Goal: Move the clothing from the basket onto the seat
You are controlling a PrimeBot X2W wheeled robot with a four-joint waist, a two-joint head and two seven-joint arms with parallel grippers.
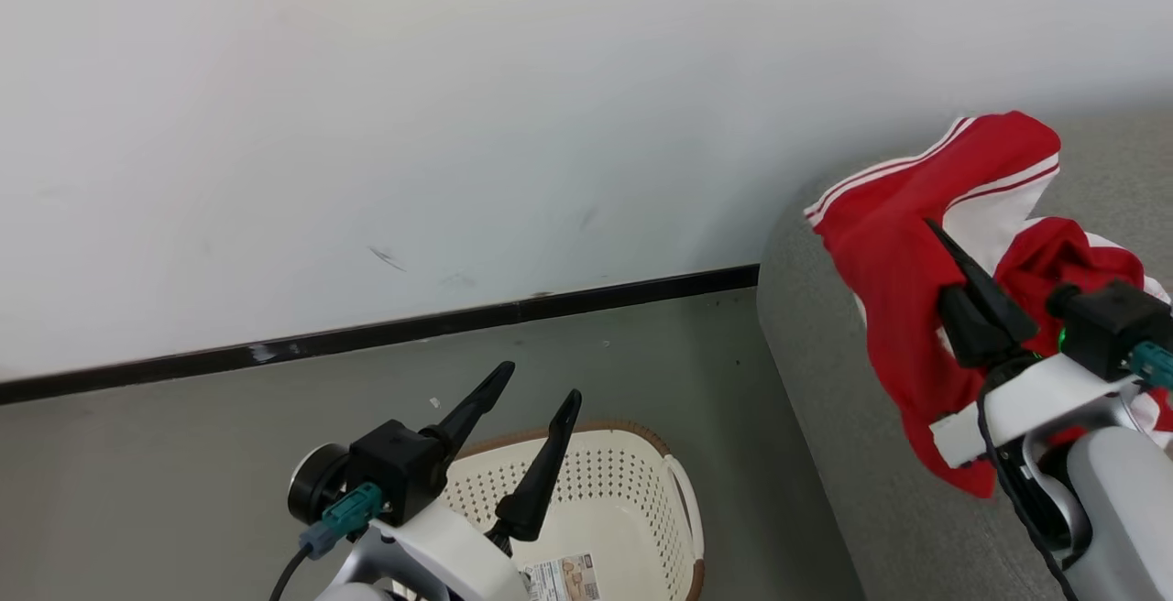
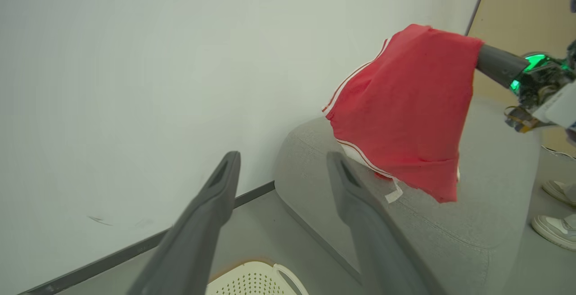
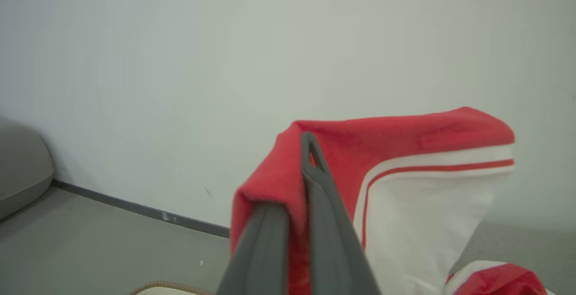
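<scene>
The floor (image 1: 641, 354), the wall (image 1: 458, 125) and the basket (image 1: 605, 468) are looked down on from the head camera. The left wrist camera is aimed along the left claw (image 2: 282, 158) toward the seat (image 2: 486, 205). The clothing (image 3: 405, 137) is seen close up by the right wrist camera. Wall and clothing are shared by all 3 views.

Fingers (image 1: 547, 464): long, dark grey, tapered, slotted tips.
Wrist blocks (image 1: 396, 464): black, behind fingers; teal plugs (image 1: 351, 508), black cables (image 1: 293, 569).
Forearms (image 1: 458, 551): white shells.
Light (image 2: 535, 61): green, behind right gripper (image 1: 930, 227).
</scene>
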